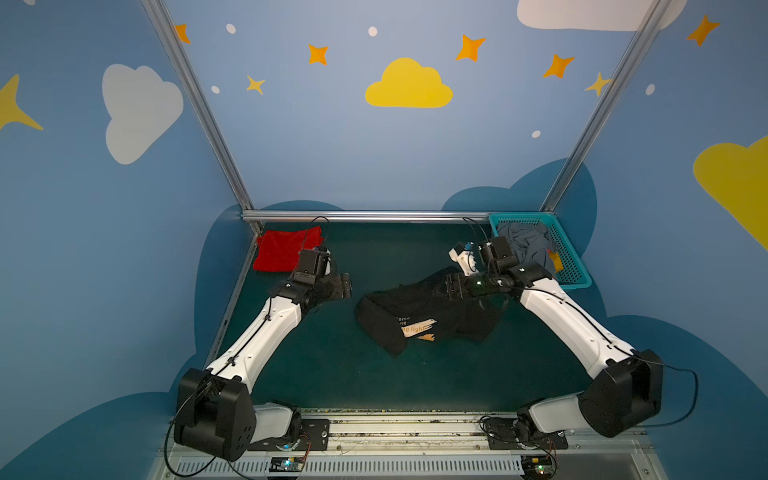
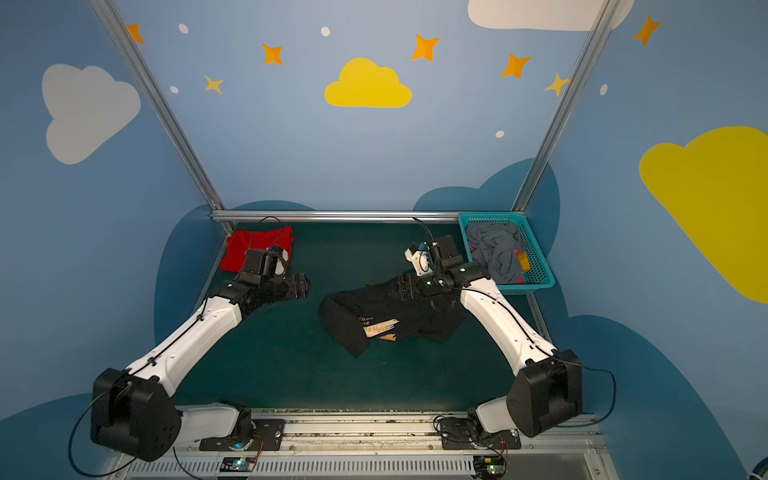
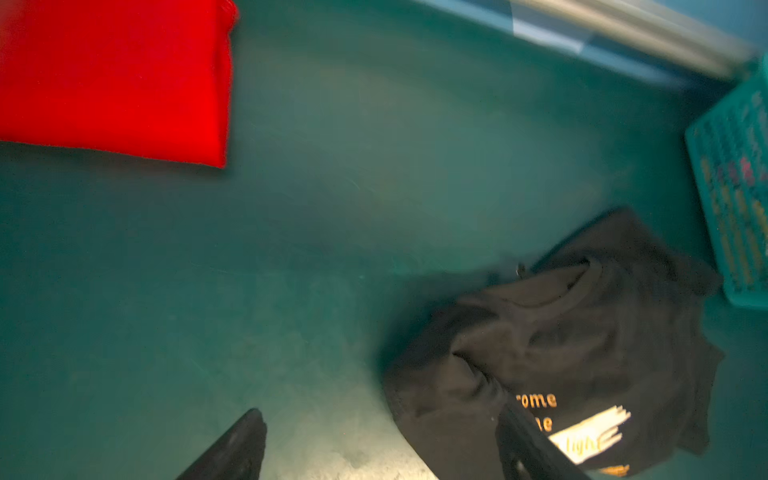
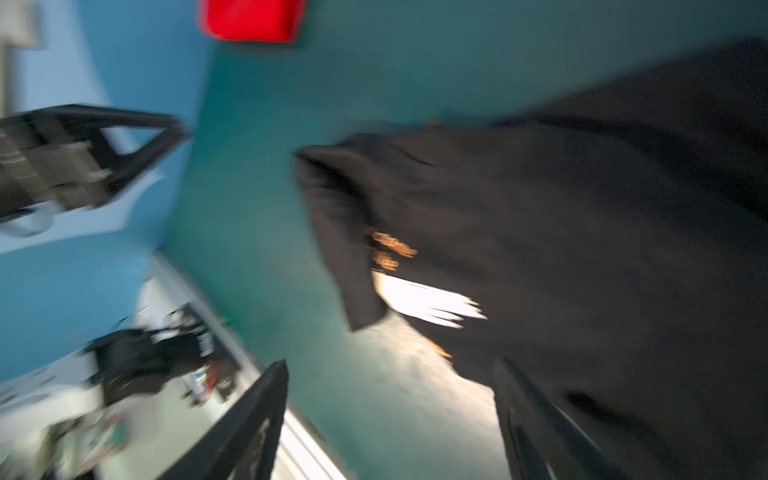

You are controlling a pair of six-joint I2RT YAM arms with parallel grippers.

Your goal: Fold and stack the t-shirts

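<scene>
1. Black crumpled shirt [image 1: 415,316] with cream print, unfolded, mid-worktop [image 1: 332,374].
2. Red folded shirt [image 1: 282,249] flat at the far left corner.
3. Left tool [image 1: 345,286] wide and empty, above bare worktop between the two shirts.
4. Right tool [image 1: 451,286] wide, over the black shirt's far edge, gripping nothing; contact with the cloth unclear.
5. Teal basket [image 1: 577,266] with grey cloth [image 1: 525,245] at the far right corner.

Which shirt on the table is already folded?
The red shirt, a flat rectangle in the far left corner; the black shirt lies crumpled in the middle.
</scene>
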